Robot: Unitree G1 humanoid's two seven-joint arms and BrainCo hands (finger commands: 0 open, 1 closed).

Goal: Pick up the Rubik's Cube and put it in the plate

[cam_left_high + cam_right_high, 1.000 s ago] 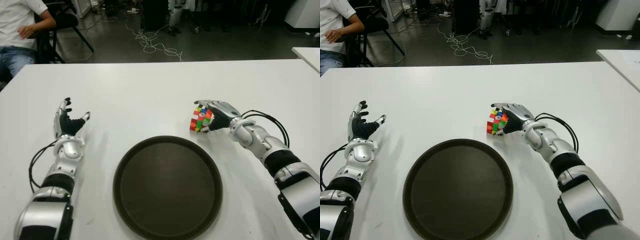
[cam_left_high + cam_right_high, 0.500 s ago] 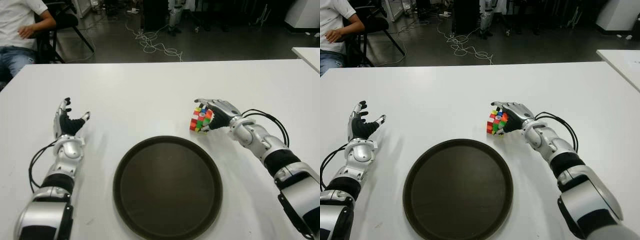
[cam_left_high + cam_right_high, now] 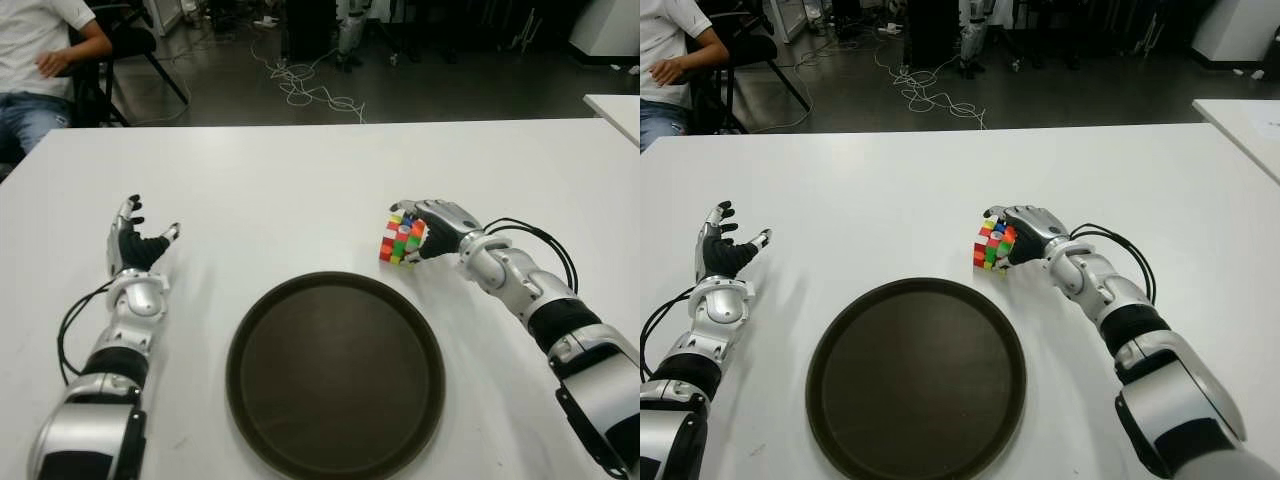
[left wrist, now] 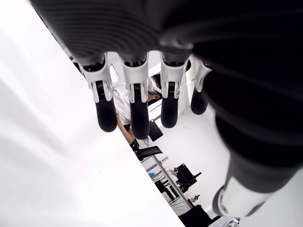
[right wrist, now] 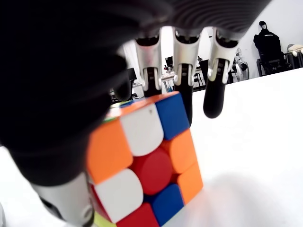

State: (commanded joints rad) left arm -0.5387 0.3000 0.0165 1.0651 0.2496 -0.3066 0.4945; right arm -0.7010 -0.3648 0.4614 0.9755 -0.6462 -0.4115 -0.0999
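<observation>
Left eye view: a white worktop (image 3: 300, 180) carries a round dark plate (image 3: 335, 372) near the front edge, and nothing lies in the plate. Beyond its right rim, just beside it but not on it, stands the Rubik's Cube (image 3: 399, 241) on the worktop. The right hand (image 3: 432, 228) is at the cube's right side, its fingers reaching over the top of the cube and the thumb low at the near side. The left hand (image 3: 135, 243) shows well to the left of the plate, palm turned sideways, fingers spread, holding nothing. At the far left a person (image 3: 40, 60) sits on a chair, and cables (image 3: 310, 90) lie on the dark floor behind the worktop.

Right eye view: the same scene. The cube (image 3: 993, 245) is between the plate's far right rim (image 3: 1012, 330) and the right hand, and the plate is without content.

Left wrist view: four fingers (image 4: 105, 111) of the left hand hang straight and apart above the white surface; nothing is between them.

Right wrist view: the cube fills the middle, with orange, white, red and blue squares, its lower edge on the worktop. The fingers (image 5: 212, 97) hang down behind the cube and the thumb (image 5: 66, 208) is beside its near corner. The hand is cupped around the cube, but I cannot tell whether it grips it firmly.
</observation>
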